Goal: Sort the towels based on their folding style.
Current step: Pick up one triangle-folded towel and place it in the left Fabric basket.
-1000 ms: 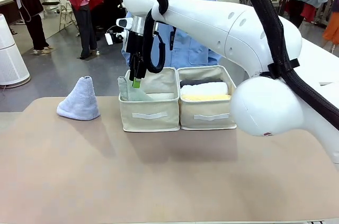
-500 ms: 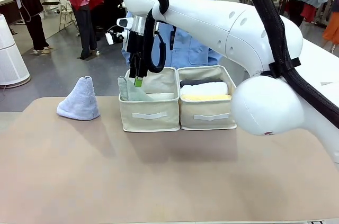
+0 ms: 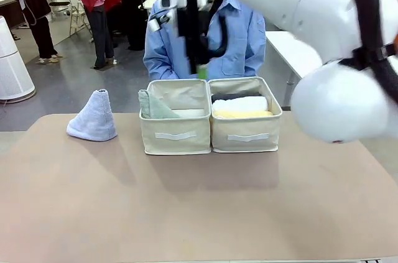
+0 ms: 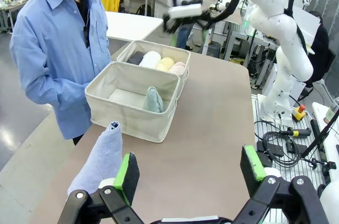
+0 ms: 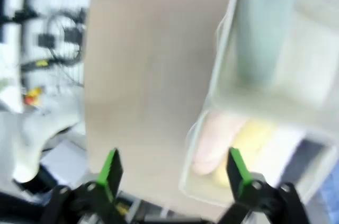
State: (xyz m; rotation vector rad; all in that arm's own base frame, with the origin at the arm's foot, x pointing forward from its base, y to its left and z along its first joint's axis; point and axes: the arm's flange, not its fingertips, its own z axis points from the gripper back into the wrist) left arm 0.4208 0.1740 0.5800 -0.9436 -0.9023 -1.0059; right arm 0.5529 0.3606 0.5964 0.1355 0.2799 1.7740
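A lavender-blue cone towel (image 3: 93,117) stands on the table left of two beige bins. The left bin (image 3: 176,133) holds a grey-green cone towel (image 3: 152,106). In the right bin (image 3: 245,136) lie rolled towels: white (image 3: 240,103), yellow (image 3: 241,114), dark grey (image 3: 226,96). My right gripper (image 3: 200,71) hangs open and empty above the bins. Its wrist view is blurred, with the right gripper (image 5: 175,167) over the grey-green cone (image 5: 259,33) and the pink roll (image 5: 214,139). My left gripper (image 4: 189,168) is open and empty, high over the table on the near side of the lavender-blue cone (image 4: 100,158).
A person in a blue shirt (image 3: 214,33) stands at the far side right behind the bins. Bare tan tabletop (image 3: 199,201) stretches in front of the bins. The right arm's white body (image 3: 336,89) crosses over the table's right half.
My right gripper opened beside the grey-green cone in the left bin, then lifted up and to the right, clear of the bins. The towels and the left gripper stayed put.
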